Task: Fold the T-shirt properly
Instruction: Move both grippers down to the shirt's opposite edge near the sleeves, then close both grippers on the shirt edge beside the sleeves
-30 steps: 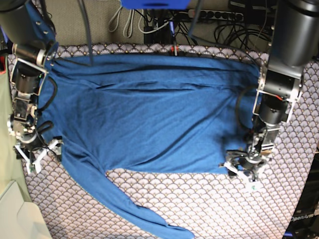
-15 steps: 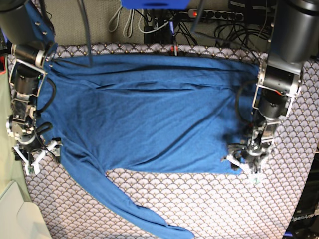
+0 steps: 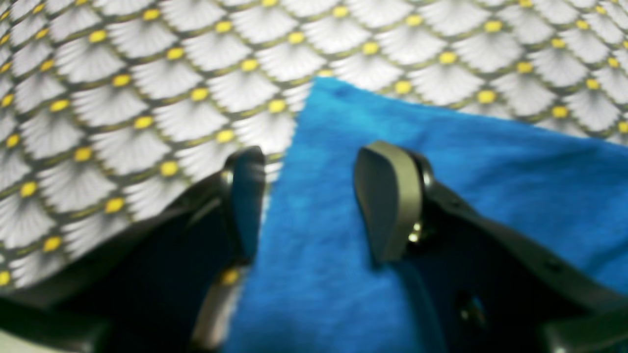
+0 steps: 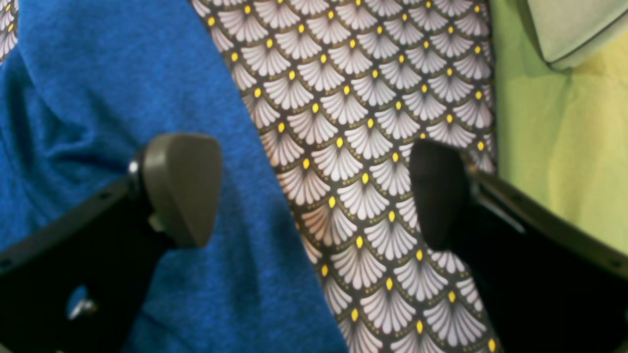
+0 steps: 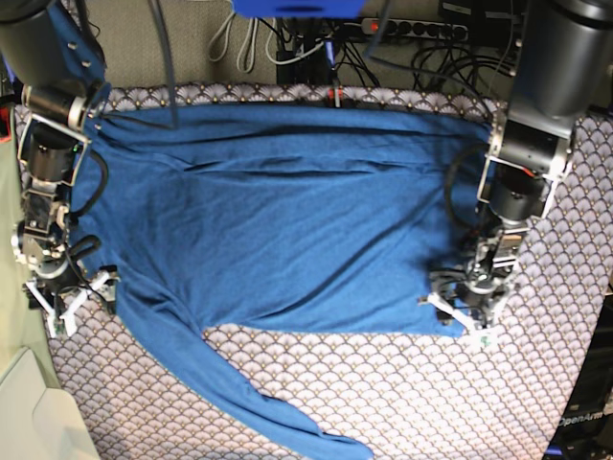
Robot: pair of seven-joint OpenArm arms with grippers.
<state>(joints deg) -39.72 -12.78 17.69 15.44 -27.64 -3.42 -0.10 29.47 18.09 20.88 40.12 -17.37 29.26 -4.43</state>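
Claws [image 3: 314, 196] straddling T-shirt [image 5: 278, 211] edges

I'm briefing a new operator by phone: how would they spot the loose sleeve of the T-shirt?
Find the grey scallop-patterned tablecloth and the blue T-shirt spread across it. From the shirt's lower corner near the right gripper, one long sleeve trails diagonally toward the table's near edge. It is the only narrow blue strip lying apart from the broad body.

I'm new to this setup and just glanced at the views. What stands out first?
A big blue T-shirt lies spread across the scallop-patterned tablecloth, one long sleeve trailing toward the near edge. The left tool sits open at the shirt's corner, and the right tool gapes wide over its opposite edge.
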